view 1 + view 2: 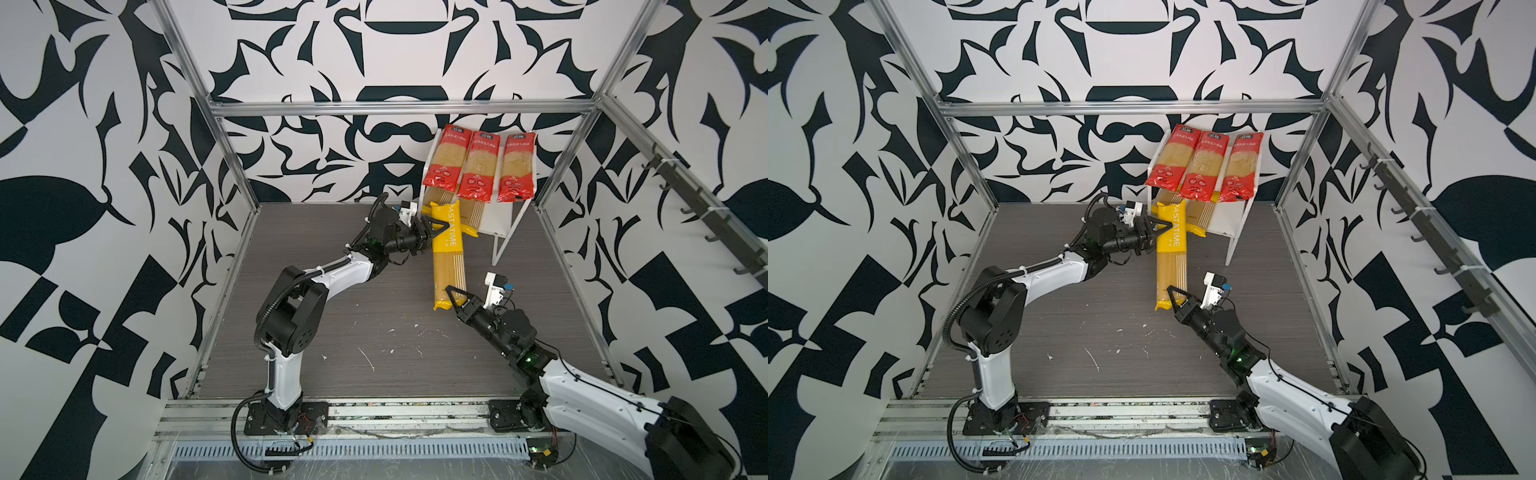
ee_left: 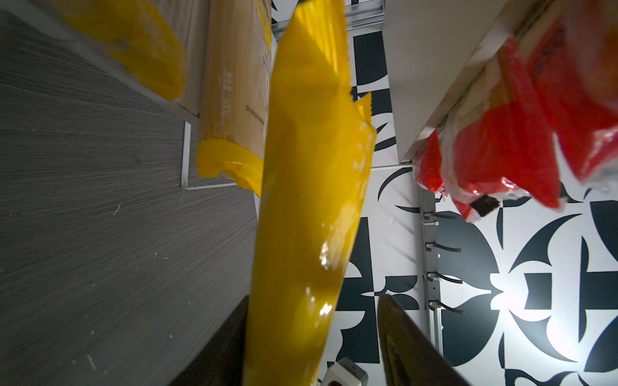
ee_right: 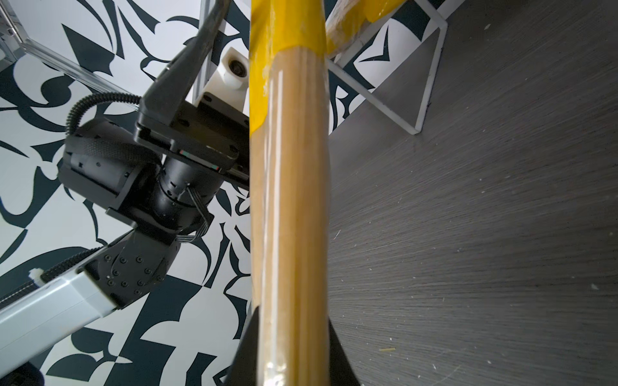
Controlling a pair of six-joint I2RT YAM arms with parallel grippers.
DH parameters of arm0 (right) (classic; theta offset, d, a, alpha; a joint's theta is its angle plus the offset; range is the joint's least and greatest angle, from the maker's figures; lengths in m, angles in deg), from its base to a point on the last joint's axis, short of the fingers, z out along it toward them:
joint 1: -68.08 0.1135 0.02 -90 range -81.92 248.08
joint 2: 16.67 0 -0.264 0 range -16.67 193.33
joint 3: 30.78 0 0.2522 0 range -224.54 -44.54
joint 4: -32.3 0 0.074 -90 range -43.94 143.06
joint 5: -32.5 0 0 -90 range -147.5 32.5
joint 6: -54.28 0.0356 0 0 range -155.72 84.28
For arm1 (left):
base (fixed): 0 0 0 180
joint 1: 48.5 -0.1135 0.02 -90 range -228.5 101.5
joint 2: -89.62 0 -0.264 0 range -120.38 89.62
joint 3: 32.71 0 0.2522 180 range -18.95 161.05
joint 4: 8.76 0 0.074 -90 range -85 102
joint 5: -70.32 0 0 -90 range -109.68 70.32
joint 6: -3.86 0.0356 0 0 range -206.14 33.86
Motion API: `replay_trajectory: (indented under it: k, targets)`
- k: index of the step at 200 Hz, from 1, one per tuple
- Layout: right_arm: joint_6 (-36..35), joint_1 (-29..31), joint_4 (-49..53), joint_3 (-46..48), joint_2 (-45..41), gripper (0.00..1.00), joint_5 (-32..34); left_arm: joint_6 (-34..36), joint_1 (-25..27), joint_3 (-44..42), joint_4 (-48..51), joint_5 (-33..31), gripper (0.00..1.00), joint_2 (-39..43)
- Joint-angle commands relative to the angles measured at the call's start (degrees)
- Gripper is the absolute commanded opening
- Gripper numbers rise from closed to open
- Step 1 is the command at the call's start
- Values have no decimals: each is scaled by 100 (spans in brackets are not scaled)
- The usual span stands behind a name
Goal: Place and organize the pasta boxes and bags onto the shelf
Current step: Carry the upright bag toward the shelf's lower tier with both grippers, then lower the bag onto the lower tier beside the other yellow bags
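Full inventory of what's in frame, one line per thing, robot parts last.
red-ended packets: 3, red ends with clear middles, side by side on the shelf's top tier
lower-tier packets: 2, yellow ends, on the shelf's bottom tier
loose packet: 1, yellow ends, in front of the shelf, between the two grippers
shelf: 1, white, back right of the table
table: 1, dark grey wood grain
white specks: several, scattered on the table's front half
hook rail: 1, dark hooks, on the right side wall
left gripper: open around the loose packet's far end
right gripper: shut on its near end
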Motion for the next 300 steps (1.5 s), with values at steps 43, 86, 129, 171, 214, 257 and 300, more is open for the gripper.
replay_trajectory:
  k: [43, 86, 129, 171, 214, 257, 300]
  targets:
    - [-94, -562, -1331, -1034, 475, 0, -245, 46, -11, 311, -222, 455, 65, -49]
    - [44, -908, -1542, -1404, 798, 0, -523, 107, -99, 129, -210, 519, 68, 123]
    - [215, -1573, -1432, -1910, 1028, 0, -1028, 109, -237, -317, -321, 510, 70, 416]
    - [414, -2333, -1509, -2209, 1276, 0, -1622, 173, -284, -651, -341, 519, 70, 642]
    - [467, -3128, -1272, -2411, 1329, 0, -1845, 172, -326, -1172, -462, 458, 70, 899]
    - [484, -3268, -1423, -2588, 1832, 0, -1672, 108, -370, -1531, -620, 431, 71, 1032]
    - [503, -3275, -1579, -2601, 2132, 0, -1202, 116, -403, -1731, -633, 422, 71, 1138]
